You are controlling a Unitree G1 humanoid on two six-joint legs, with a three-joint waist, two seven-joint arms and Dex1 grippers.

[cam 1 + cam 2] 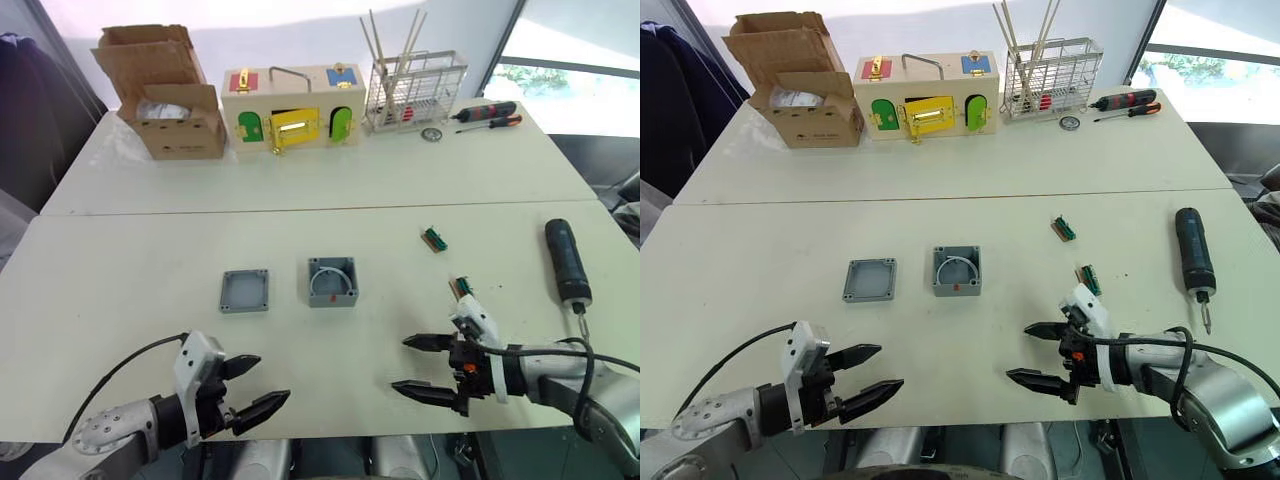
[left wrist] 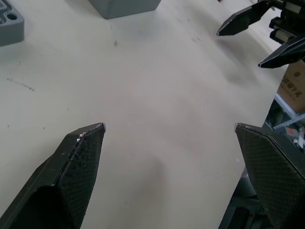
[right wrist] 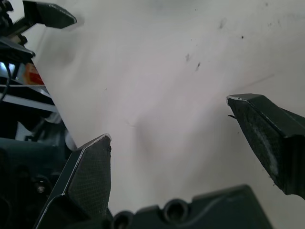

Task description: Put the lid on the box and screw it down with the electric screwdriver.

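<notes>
Your left gripper [image 1: 253, 384] hangs over the near edge of the white table [image 1: 120, 290], jaws spread wide with nothing between them. Your right gripper [image 1: 418, 366] sits at the same depth, also parted wide and empty, its fingertips pointing toward the left one across a bare stretch of tabletop.

Beyond your left jaws and slightly to their left lies the lid [image 1: 245, 290], flat on the table, rim up. Just beside it, further toward your right jaws, stands the box [image 1: 332, 281], open top upward, a red mark on its near wall; the two are apart, not touching. In the left wrist view the box's wall [image 2: 125, 6] and a corner of the lid [image 2: 10, 26] show ahead of the fingers.

The electric screwdriver [image 1: 567, 264] lies out beyond your right jaws and well to their right, bit toward you. Two small green connectors [image 1: 433, 239] lie between it and the box.

Far back stand a cardboard box [image 1: 165, 90], a wooden box with coloured doors [image 1: 292, 105], a wire rack [image 1: 414, 92] and red-and-black hand screwdrivers [image 1: 488, 113].
</notes>
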